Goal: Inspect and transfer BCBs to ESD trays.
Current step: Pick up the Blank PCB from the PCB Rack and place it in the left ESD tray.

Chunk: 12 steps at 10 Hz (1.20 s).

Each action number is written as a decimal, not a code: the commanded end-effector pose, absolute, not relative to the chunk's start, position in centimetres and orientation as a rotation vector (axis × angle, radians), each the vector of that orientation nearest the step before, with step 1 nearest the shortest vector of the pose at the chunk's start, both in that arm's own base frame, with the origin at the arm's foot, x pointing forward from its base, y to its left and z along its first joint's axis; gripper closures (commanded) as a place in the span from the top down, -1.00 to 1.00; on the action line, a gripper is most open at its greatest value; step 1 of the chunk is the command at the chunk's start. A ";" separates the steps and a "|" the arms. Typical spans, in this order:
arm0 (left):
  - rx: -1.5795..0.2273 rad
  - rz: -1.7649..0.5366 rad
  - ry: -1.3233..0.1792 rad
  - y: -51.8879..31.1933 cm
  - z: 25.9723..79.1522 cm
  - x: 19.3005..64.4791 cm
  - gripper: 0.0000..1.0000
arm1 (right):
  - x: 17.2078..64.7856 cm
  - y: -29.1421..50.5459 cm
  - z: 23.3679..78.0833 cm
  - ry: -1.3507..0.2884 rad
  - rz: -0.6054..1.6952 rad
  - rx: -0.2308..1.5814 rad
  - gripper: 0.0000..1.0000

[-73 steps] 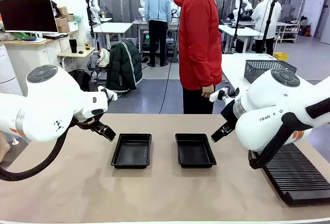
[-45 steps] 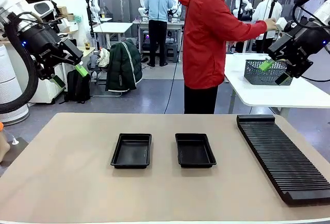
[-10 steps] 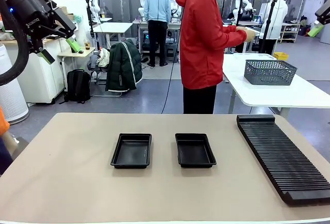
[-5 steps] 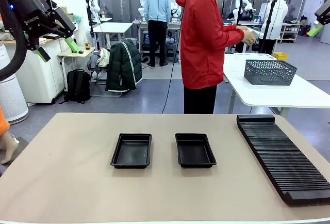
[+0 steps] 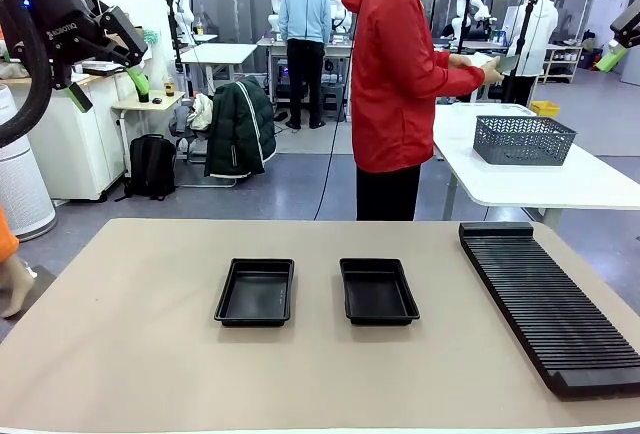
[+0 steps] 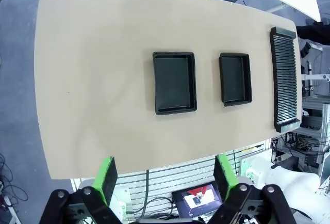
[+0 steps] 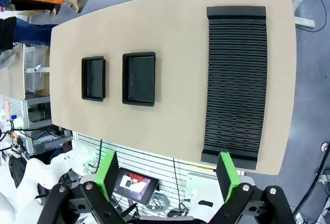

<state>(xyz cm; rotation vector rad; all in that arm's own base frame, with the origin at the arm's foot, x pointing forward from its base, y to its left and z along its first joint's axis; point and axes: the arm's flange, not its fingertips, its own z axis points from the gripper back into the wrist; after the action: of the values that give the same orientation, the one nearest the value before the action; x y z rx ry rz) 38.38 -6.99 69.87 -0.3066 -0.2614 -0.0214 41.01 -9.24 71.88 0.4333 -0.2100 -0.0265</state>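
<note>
The left gripper (image 5: 108, 89) hangs high above the table's (image 5: 150, 354) left side, jaws wide, holding nothing. Mid-table, the left ESD tray (image 5: 255, 294) and right ESD tray (image 5: 378, 292) lie side by side, apart. Beyond the far edge, a person's hand (image 5: 489, 70) holds a small flat board (image 5: 508, 61). The right gripper (image 7: 167, 175) is high up, equally wide.

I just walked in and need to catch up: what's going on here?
Nothing on the table is being handled. The left claw and right claw hang high above it, both open and empty. Two trays lie empty mid-table, a rack to their right. The person stands across, turned toward a basket on a side table, holding something too small to identify.
</note>
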 end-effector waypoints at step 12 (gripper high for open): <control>-0.278 -0.032 -0.275 -7.4 70.5 38.5 1.00 | 41.0 -9.3 71.9 -0.211 -0.027 0.431 1.00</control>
<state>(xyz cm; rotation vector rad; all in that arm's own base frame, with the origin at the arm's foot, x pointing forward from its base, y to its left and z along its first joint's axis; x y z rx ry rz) 38.64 -7.56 70.55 -0.2751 -0.2740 -0.0358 41.01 -9.24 71.88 0.4333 -0.2100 -0.0265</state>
